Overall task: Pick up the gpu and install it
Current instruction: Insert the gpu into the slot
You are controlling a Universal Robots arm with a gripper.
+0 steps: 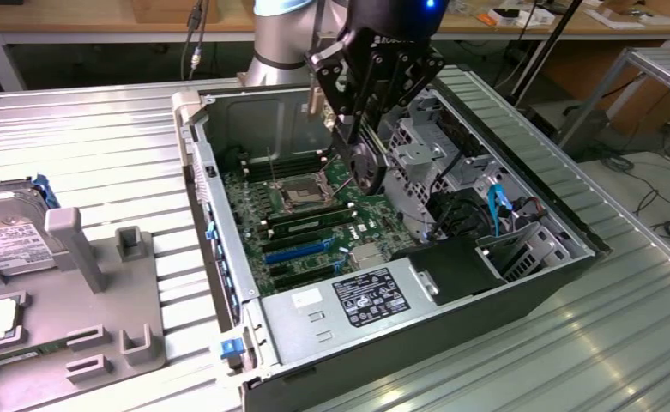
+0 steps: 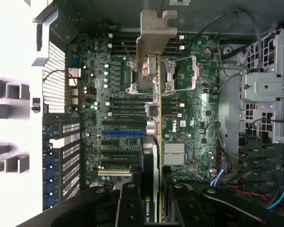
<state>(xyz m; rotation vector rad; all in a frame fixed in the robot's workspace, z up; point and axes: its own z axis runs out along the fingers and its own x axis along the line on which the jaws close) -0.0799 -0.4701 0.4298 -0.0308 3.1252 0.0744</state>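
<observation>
Mid-install here: my claw (image 1: pixel 361 137) is clamped on the gpu (image 1: pixel 365 172), holding it edge-down over the motherboard (image 1: pixel 311 219) inside the open case (image 1: pixel 203 172). I reckon it needs lining up square over a slot, bracket (image 2: pixel 154 42) at the back wall.

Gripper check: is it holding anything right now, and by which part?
The gripper holds the gpu, clamped across its two flat faces at the edge away from the motherboard; its silver bracket end is free.

The silver arm (image 1: pixel 280 39) is wearing a pale-blue ring; the black gripper (image 1: pixel 355 142) is glowing blue at twelve o'clock.
</observation>
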